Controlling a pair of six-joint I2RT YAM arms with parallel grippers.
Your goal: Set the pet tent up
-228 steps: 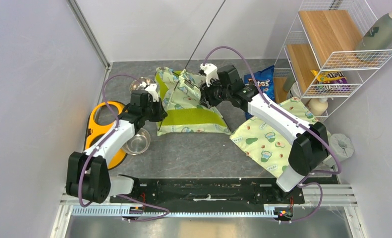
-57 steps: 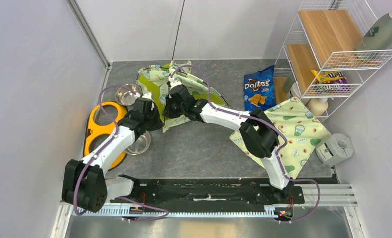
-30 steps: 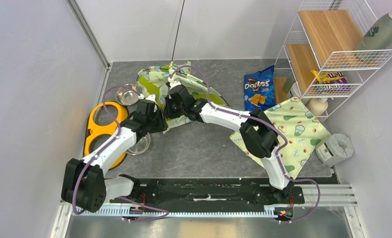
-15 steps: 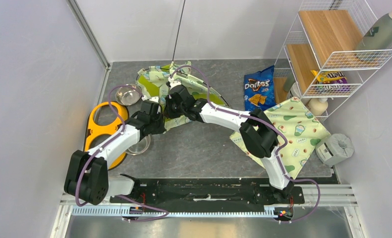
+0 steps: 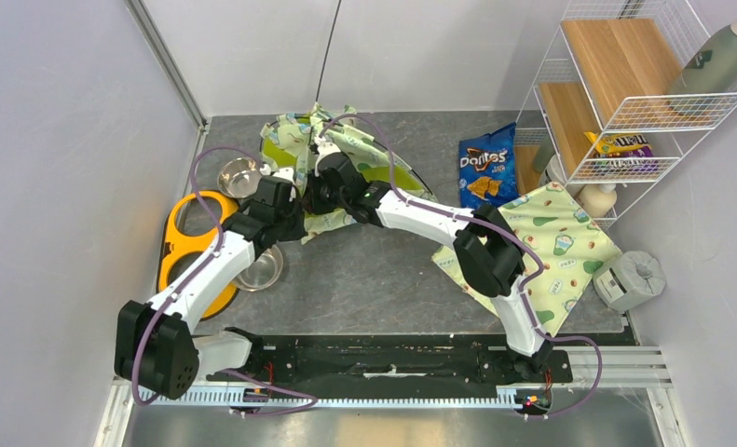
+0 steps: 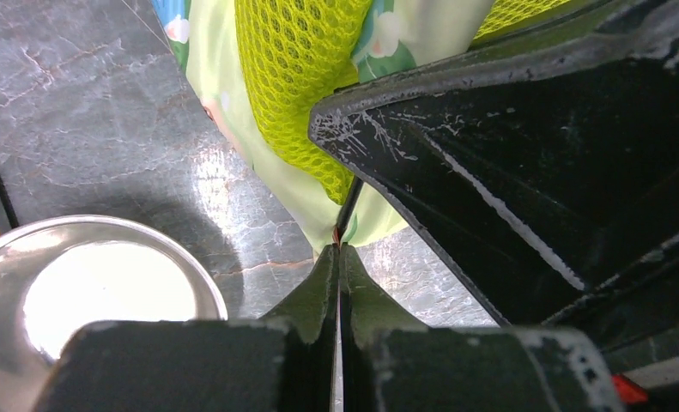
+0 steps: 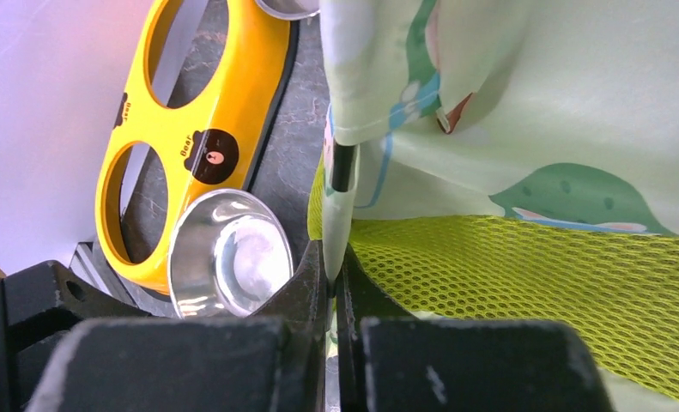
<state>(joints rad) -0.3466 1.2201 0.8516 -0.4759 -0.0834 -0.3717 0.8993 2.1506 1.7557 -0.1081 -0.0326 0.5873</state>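
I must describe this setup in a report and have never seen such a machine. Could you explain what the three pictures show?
These are two robot arms bolted at a table's near edge, each ending in a two-finger claw. The wide picture looks down from above and behind; the other two come from cameras on the left and right wrists. On the grey table lie a crumpled pet tent, a yellow bowl stand, two steel bowls, a chip bag and an avocado-print pad. The left claw and the right claw are shut, the left pinching a thin black pole of the tent, the right the tent's pale green fabric.
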